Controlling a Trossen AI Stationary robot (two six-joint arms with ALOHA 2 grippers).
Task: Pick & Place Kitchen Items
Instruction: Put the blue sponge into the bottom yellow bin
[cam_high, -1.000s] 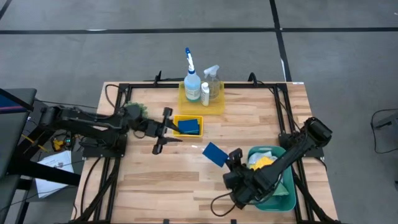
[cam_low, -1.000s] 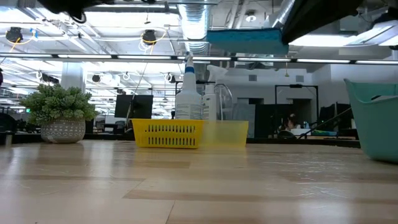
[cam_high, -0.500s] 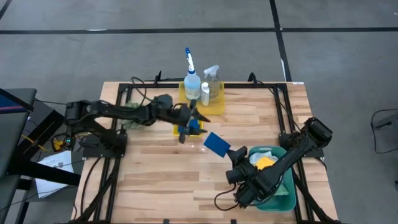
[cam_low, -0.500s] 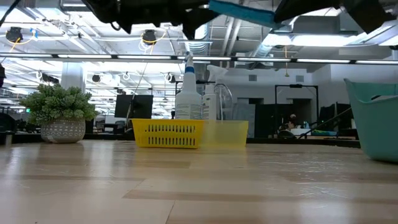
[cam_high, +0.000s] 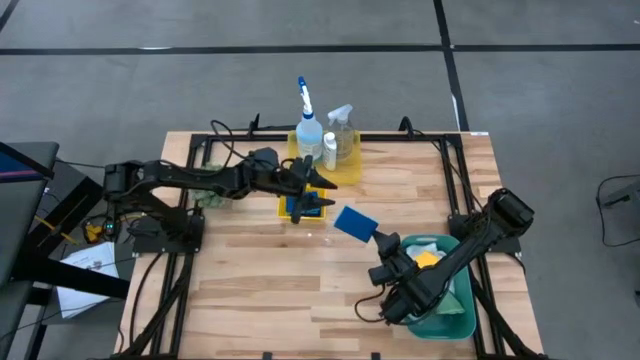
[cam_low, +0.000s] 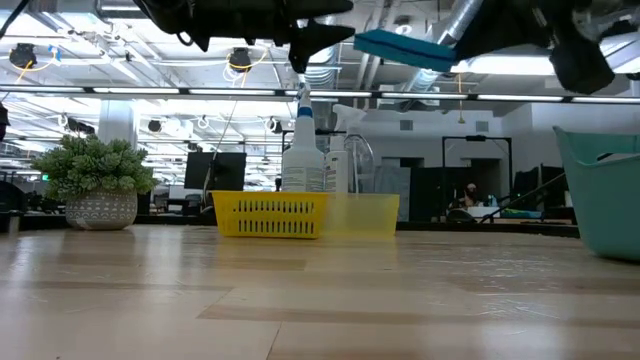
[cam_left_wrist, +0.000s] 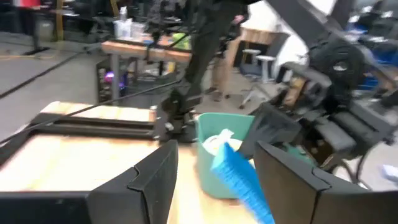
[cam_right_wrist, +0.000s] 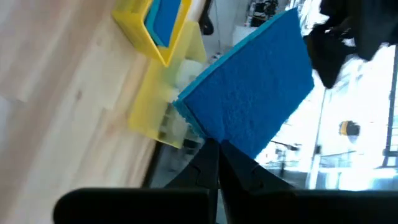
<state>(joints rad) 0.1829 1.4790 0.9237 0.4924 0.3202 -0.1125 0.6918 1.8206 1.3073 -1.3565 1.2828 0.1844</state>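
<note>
My right gripper (cam_high: 378, 238) is shut on a blue rectangular sponge (cam_high: 355, 221), held high over the middle of the table, beside the teal bin (cam_high: 462, 308). My left gripper (cam_high: 324, 189) stands open and level above a small yellow tray (cam_high: 284, 208) that holds a second blue sponge (cam_high: 300, 207). Its fingertips point at the held sponge (cam_left_wrist: 241, 182) and stay short of it. Spray bottles (cam_high: 309, 131) stand in a yellow tray (cam_high: 345, 172) at the far edge. My right gripper pinches the sponge between its two fingers at one end (cam_right_wrist: 214, 142), coming slanting from the near right side. The sponge (cam_low: 400, 47) is lifted clear of the table. It sticks out beyond the fingers toward the left gripper, its broad face tilted.
The teal bin (cam_low: 605, 190) at the near right holds yellow and white cloths (cam_high: 424, 258). A small green plant (cam_low: 95, 180) stands at the table's left. Bare wood lies along the near edge.
My left gripper has swung from the table's left toward the middle, rolling as it went, and now stands over the small yellow tray facing the held sponge. My right gripper has turned, carrying the sponge a little toward the far edge.
</note>
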